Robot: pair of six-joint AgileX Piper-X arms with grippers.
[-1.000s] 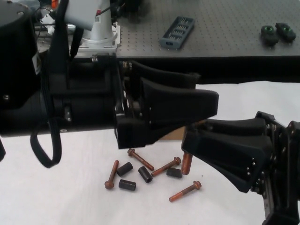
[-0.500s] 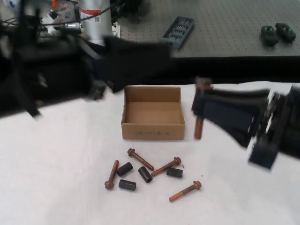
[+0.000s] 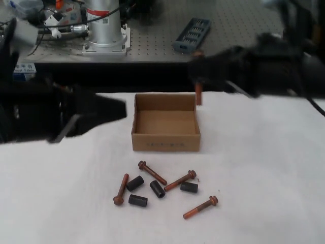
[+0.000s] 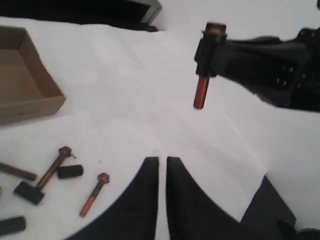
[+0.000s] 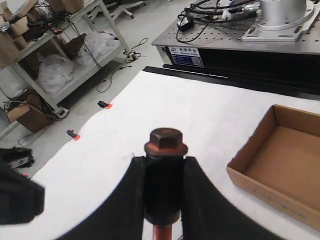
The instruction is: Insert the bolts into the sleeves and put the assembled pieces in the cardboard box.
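The open cardboard box (image 3: 166, 138) stands mid-cloth. In front of it lie several loose copper bolts (image 3: 152, 173) and short black sleeves (image 3: 135, 183). My right gripper (image 5: 164, 175) is shut on a bolt (image 5: 166, 142) that wears a black sleeve. In the high view the right gripper (image 3: 200, 71) hangs above the box's far right corner, with the bolt's shank (image 3: 198, 95) pointing down. My left gripper (image 4: 162, 167) (image 3: 119, 109) is shut with nothing in it. It hovers left of the box. The left wrist view looks across at the held bolt (image 4: 202, 92).
A white cloth (image 3: 264, 173) covers the near bench. Behind it the perforated table carries a silver arm base (image 3: 104, 30), a blue-grey rack (image 3: 192, 34) and two black pieces (image 3: 302, 35). Free cloth lies on both sides of the box.
The arms have pulled apart. The left arm withdrew to the left, uncovering the box. The right gripper sank a little and went back with the sleeved bolt, from beside the loose parts to above the box's far corner.
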